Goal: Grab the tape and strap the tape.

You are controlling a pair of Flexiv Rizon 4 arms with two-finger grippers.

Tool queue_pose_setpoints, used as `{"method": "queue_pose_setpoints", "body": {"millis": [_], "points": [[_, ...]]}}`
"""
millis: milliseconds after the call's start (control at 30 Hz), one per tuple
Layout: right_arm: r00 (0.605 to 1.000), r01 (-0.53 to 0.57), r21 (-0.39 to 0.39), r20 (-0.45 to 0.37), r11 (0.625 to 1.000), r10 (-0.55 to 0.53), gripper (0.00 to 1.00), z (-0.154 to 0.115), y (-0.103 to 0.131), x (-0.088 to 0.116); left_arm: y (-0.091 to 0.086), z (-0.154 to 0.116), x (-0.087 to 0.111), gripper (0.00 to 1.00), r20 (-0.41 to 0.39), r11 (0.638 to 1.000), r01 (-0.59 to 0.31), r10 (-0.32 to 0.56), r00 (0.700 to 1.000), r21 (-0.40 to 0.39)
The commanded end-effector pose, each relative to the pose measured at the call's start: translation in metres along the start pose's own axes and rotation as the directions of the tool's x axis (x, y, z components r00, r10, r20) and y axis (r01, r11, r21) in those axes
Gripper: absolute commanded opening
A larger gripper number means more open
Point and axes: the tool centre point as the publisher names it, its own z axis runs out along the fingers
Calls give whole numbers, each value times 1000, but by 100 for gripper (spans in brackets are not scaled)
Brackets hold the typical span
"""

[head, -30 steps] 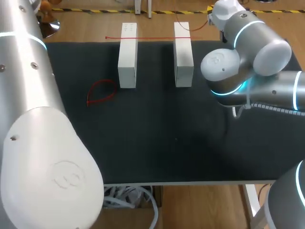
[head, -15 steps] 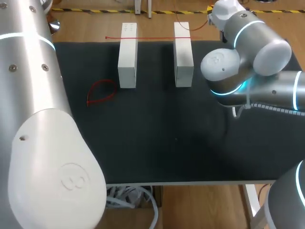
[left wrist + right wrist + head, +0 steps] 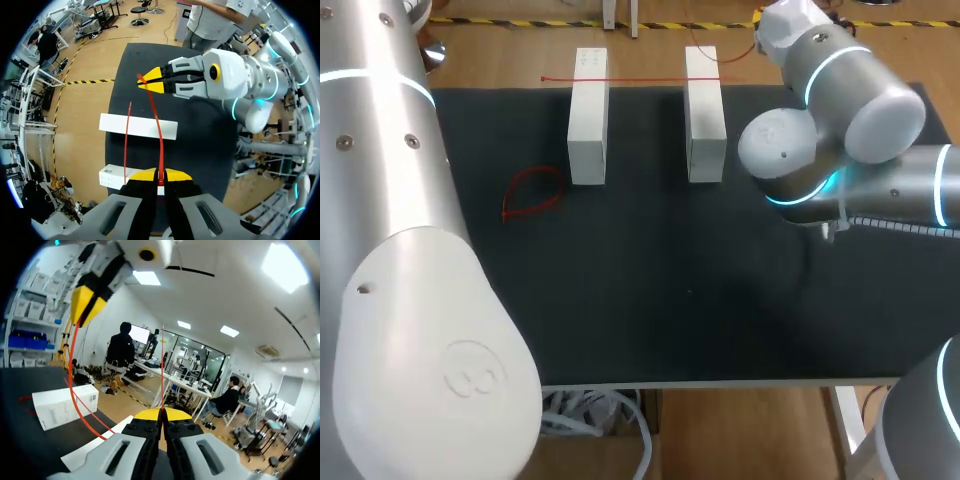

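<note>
Left gripper (image 3: pixel 160 175): fingers closed tight together, with the red tape (image 3: pixel 156 125) pinched between the yellow tips.

Right gripper (image 3: pixel 161 413): fingers likewise closed to a hairline gap, and a thin run of the same tape rises from between the tips. In my left wrist view the right gripper sits ahead of my own, its tips clamped on the tape's other end.

The red tape hangs in the air between the two grippers, bowed in a shallow curve, above the black mat (image 3: pixel 670 290) and the blocks.

On the mat, the left white block (image 3: pixel 588 120) and the right white block (image 3: pixel 704 115) lie side by side toward the far edge, apart from each other. A second red strip (image 3: pixel 640 79) lies straight across their far ends. A red loop (image 3: pixel 533 192) lies flat on the mat, just left of the left block's near end.

The left arm (image 3: pixel 390 250) fills the near left. The right arm (image 3: pixel 840 130) stands at the far right, beside the right block.
</note>
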Motion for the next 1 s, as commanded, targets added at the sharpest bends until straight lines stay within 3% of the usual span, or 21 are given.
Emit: {"method": "queue_pose_setpoints", "body": {"millis": [33,233,300,333,467,1000], "points": [[993,82,28,78,996,-84,0,-2,9,28,-2,-2,-2,0,-6,1000,0,0,1000,-8],[987,150,39,59,988,-153,0,-3,12,42,-2,-2,-2,0,-6,1000,0,0,1000,-8],[970,233,-19,80,972,-231,0,-2,14,44,-2,-2,-2,0,-6,1000,0,0,1000,-8],[975,211,9,69,977,-211,0,-2,16,45,-2,-2,-2,0,-6,1000,0,0,1000,-8],[963,265,-14,60,964,-264,0,-3,21,46,-2,-2,-2,0,-6,1000,0,0,1000,-8],[927,373,-63,54,926,-370,0,-2,29,34,-2,-2,-2,0,-6,1000,0,0,1000,-8]]}}
